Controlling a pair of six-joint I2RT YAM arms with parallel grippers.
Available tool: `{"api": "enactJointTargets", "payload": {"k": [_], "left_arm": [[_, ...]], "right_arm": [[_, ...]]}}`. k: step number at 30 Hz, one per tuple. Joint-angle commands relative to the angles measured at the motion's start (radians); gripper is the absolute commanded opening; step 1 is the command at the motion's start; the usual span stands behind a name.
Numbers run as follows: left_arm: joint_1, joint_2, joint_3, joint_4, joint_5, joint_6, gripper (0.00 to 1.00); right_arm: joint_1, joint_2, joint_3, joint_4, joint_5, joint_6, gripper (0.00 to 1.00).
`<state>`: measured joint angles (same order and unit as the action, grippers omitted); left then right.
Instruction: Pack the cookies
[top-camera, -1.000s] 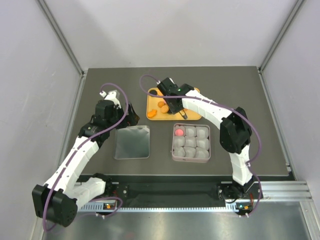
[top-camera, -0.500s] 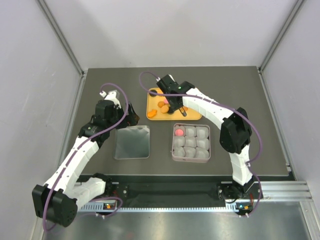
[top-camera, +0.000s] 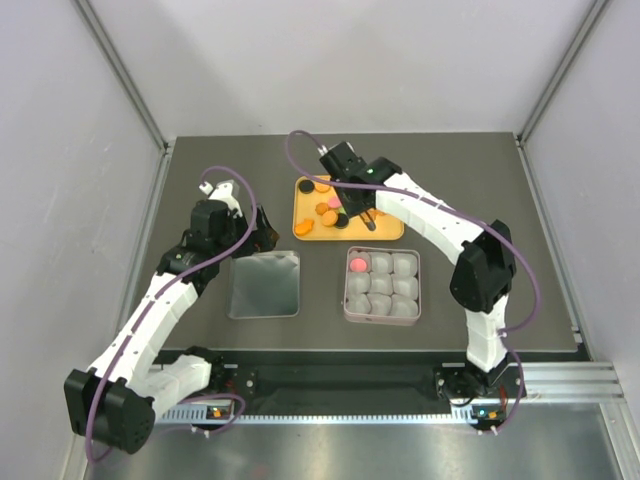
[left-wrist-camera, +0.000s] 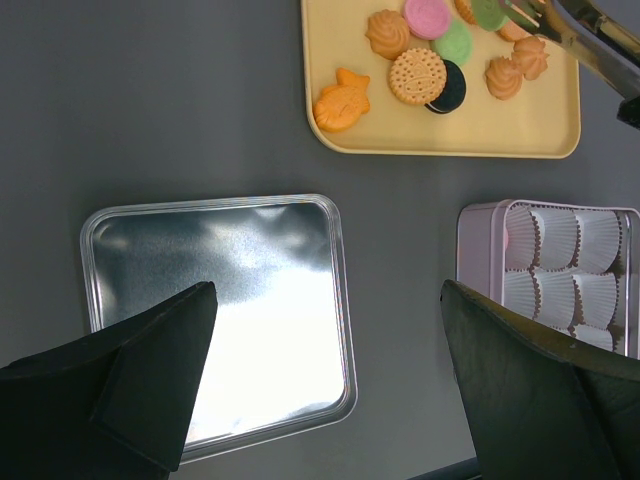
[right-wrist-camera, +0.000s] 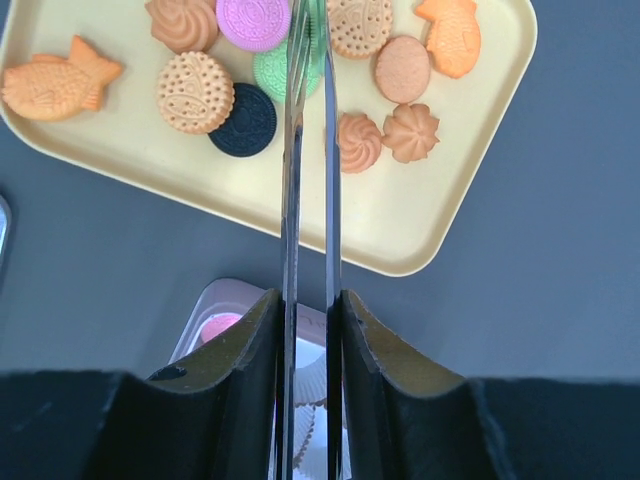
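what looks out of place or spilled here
Nothing stands out. Unpacked cookies all lie inside the yellow tray except a green one held in the right gripper, none on the table. One pink cookie sits in a corner cup of the tin, and the silver lid lies flat beside it. A black cookie is just tucked partly under a dotted one.
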<state>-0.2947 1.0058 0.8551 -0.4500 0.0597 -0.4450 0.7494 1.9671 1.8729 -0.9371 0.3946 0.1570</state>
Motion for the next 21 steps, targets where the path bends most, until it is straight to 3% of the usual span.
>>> {"api": "enactJointTargets", "payload": {"k": [1,11,21], "left_arm": [[0.006,-0.015,0.010,0.019,0.003,0.008,0.98],[0.006,-0.013,0.010,0.020,0.006,0.009,0.98],[0.008,-0.012,0.010,0.020,0.011,0.009,0.98]], "right_arm": [[-0.008,-0.079,0.000,0.006,-0.033,0.024,0.28],[-0.025,-0.143,-0.060,0.018,-0.099,0.042,0.27],[-0.065,-0.333,-0.182,0.006,-0.172,0.067,0.26]]}}
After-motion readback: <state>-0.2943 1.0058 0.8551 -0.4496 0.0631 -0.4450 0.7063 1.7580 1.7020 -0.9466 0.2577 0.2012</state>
